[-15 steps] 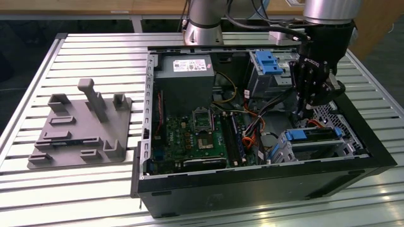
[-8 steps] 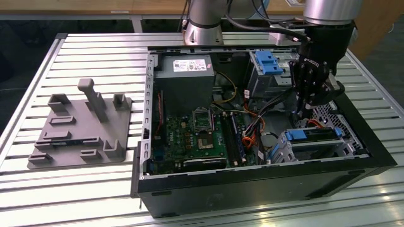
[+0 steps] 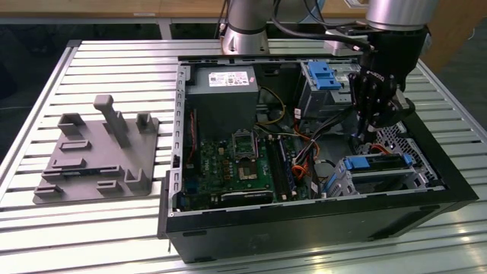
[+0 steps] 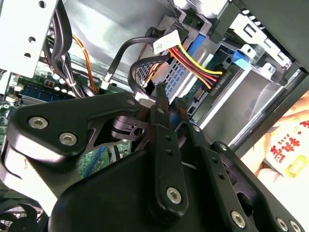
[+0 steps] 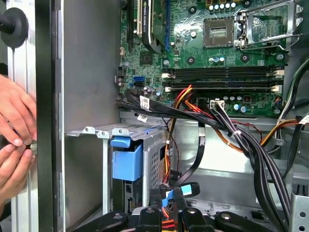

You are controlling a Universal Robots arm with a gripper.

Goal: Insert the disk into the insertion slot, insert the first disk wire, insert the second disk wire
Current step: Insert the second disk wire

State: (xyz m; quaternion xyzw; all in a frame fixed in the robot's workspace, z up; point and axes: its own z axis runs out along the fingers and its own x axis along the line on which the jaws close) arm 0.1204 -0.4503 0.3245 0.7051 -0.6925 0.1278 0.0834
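Fingers (image 5: 170,195) pinched on a blue-tipped cable connector (image 5: 181,190) beside the insertion slot (image 3: 378,171); a person's hands (image 5: 14,140) in the first wrist view.

Landmark: open black desktop computer case (image 3: 304,220) lying on its side on the slatted metal table (image 3: 114,51).
Inside the case: green motherboard (image 3: 232,165); above it in the exterior view, grey box-shaped power supply (image 3: 222,97).
Far corner of the case: taller metal bay bearing a blue plastic latch (image 3: 323,77).
Outside the case, at the exterior view's left: grey plastic fixture plate with upright posts (image 3: 95,154).
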